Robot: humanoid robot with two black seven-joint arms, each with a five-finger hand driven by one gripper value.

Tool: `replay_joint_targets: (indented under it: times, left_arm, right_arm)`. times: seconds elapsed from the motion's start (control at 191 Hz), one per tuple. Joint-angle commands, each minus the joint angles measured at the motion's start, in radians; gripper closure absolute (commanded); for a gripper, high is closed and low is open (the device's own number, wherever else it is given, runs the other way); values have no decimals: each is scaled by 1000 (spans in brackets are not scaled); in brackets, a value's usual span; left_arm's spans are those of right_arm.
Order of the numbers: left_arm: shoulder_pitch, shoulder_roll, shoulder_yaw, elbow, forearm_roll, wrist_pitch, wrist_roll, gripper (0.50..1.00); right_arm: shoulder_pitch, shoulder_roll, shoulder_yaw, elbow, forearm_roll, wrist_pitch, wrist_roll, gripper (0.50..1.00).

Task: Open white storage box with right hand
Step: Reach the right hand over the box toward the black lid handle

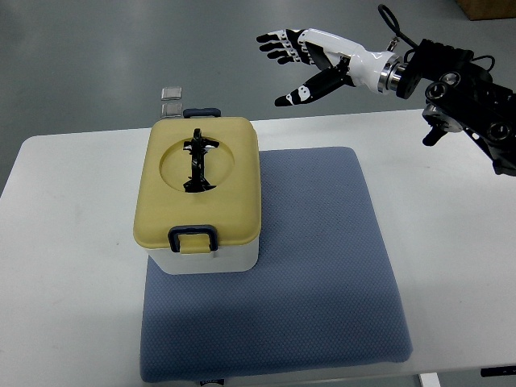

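Right hand (300, 66): raised at the far right of the scene, over the grey floor just beyond the far edge of the desk; its arm comes in from the right edge. Fingers spread and relaxed, thumb held apart below them, gripping nothing. It is well apart from the box.

Right arm (472, 93): black jointed links with cables, running from the right edge to a silver wrist ring and a white forearm shell.

White storage box (211, 260): stands on the desk left of centre, its near part resting on the far left corner of the mat. Only the white near wall shows beneath the lid.

Lid (234, 165): pale yellow, rounded corners, sitting flat and closed on the box. A round hollow lies in its top.

Handle (197, 161): black, folded down inside the round hollow of the lid.

Latches: a dark blue clasp (192, 239) on the near edge of the lid, another (201, 112) on the far edge; both lie against the lid.

Mat (298, 282): blue-grey textured pad, covering the middle and near part of the desk.

Desk (64, 266): white, bare to the left and right of the mat.

Metal pieces (171, 99): two small grey squares just beyond the far edge of the desk, behind the box.
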Motion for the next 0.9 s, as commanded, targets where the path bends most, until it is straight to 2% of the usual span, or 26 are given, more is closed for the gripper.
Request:
replay_joint_targets:
  times: [0.0,0.094,0.361,0.895]
  left_arm:
    - [0,0,0,0,0,0,0,500]
    - [0,0,0,0,0,0,0,500]
    - [0,0,0,1,0,-1,0,500]
    - [0,0,0,0,0,0,0,500]
  right_arm:
    - [21,0,0,38,-67,39,3,579]
    - [29,-1,0,68,-193,90,14,579]
    - [41,4,0,154,-534,123,56,581]
    - [158,125,-12,154,-696,111,54,583]
